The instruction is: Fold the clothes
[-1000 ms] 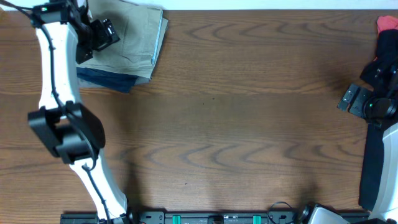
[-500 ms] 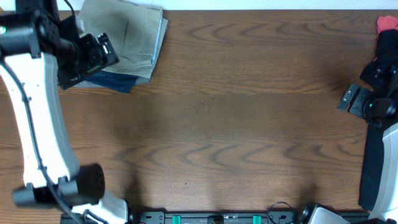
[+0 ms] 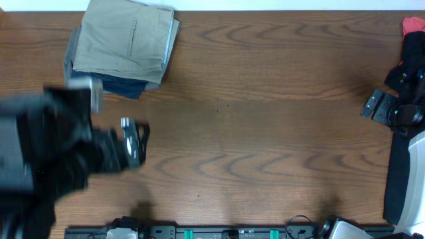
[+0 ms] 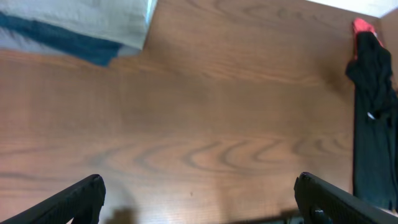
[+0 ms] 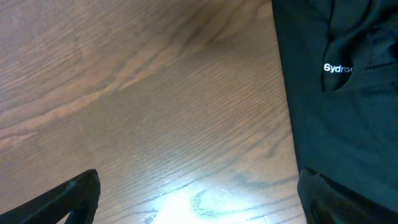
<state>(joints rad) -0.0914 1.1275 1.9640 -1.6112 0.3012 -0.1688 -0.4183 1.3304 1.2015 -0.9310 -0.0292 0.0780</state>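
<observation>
Left fingers (image 4: 69, 202) moved back from the folded pile (image 3: 126, 43), spread apart like my right fingers (image 5: 62, 199); black garment (image 5: 336, 124) remains unfolded

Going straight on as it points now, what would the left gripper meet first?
The left gripper would most likely meet bare table; the folded stack and black garment lie off to the sides.

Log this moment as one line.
khaki shorts folded atop navy garment | left gripper open, empty | right gripper open over black garment edge
</observation>
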